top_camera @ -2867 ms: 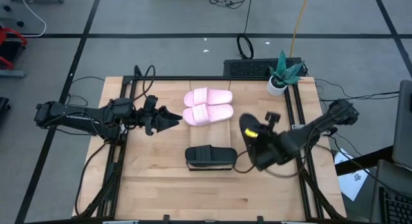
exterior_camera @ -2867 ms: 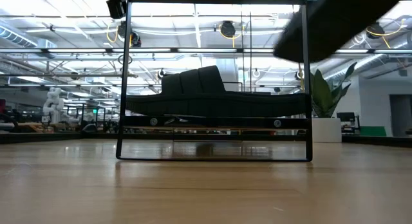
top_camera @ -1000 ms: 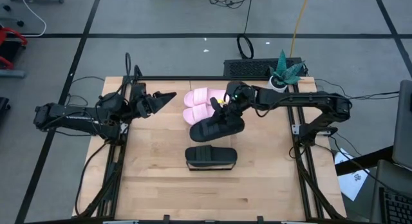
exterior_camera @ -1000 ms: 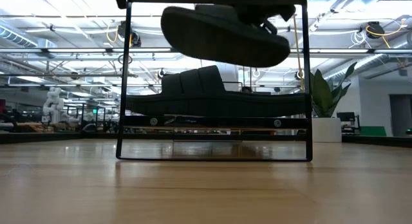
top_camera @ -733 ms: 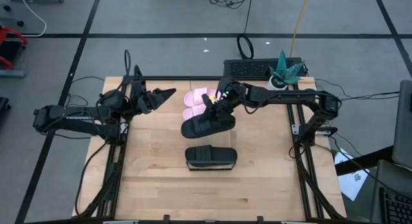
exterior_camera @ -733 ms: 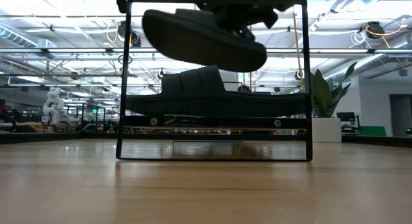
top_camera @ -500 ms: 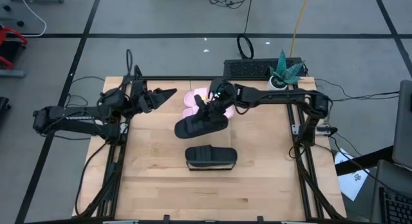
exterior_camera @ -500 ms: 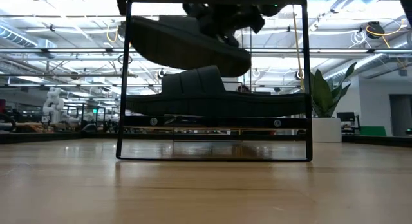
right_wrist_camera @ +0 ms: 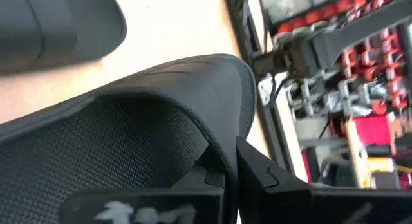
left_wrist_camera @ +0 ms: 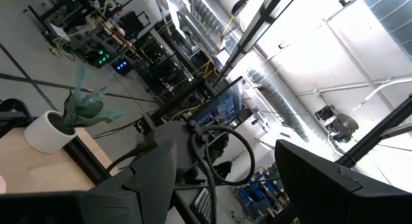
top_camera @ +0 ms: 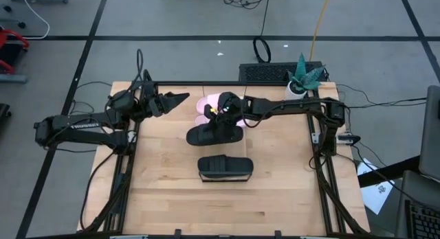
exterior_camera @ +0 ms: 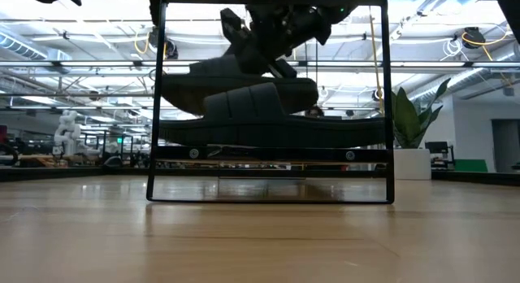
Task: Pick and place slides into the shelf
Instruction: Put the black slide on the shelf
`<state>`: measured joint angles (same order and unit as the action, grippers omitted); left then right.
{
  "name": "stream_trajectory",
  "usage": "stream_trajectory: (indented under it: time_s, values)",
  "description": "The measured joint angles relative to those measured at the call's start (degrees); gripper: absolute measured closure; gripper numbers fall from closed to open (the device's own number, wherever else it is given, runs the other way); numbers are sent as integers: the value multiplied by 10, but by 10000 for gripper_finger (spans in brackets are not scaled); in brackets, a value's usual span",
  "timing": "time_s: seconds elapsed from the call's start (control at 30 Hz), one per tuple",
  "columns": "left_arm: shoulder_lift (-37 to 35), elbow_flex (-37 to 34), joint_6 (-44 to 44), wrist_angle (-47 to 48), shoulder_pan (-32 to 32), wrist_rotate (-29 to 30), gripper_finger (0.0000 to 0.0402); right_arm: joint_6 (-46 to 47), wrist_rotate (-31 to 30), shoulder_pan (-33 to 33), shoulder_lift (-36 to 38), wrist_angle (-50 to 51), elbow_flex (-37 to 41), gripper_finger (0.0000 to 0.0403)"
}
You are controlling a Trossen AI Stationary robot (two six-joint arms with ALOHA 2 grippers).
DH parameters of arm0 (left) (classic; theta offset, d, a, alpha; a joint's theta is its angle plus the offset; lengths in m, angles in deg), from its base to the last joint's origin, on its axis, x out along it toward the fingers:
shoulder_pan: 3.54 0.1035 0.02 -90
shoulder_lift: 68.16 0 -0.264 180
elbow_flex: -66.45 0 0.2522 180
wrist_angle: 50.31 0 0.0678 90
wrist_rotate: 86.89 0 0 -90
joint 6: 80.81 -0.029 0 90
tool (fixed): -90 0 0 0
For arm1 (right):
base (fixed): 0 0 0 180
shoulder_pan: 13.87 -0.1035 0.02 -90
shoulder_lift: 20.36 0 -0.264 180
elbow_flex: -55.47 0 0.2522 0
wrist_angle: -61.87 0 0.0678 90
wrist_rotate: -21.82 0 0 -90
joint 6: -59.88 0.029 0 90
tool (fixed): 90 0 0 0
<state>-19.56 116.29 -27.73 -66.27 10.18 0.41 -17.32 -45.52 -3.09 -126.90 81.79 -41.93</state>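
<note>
Right claw [top_camera: 221, 119] pinches the wide ribbed strap of a black slide [top_camera: 214, 135], held over the pale plank table [top_camera: 172, 174] beside the pink pair [top_camera: 204, 106]. Left claw [top_camera: 180, 97] hangs spread.

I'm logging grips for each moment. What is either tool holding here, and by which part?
The right tool is shut on a black slide, gripping its strap edge. The left tool is open and holds nothing.

Clearances around the shelf [top_camera: 206, 151]

Right gripper [top_camera: 221, 115] with its clamped black slide [top_camera: 214, 135] blocks the table's far-middle; second black slide [top_camera: 225, 167] occupies the shelf; near-left planks lie bare.
</note>
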Motion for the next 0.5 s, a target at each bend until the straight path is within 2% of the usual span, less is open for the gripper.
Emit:
stream_trajectory:
  time_s: [0.5]
  values:
    - [0,0,2,0,12,-30,144,66,-1,-29,0,59,0,403]
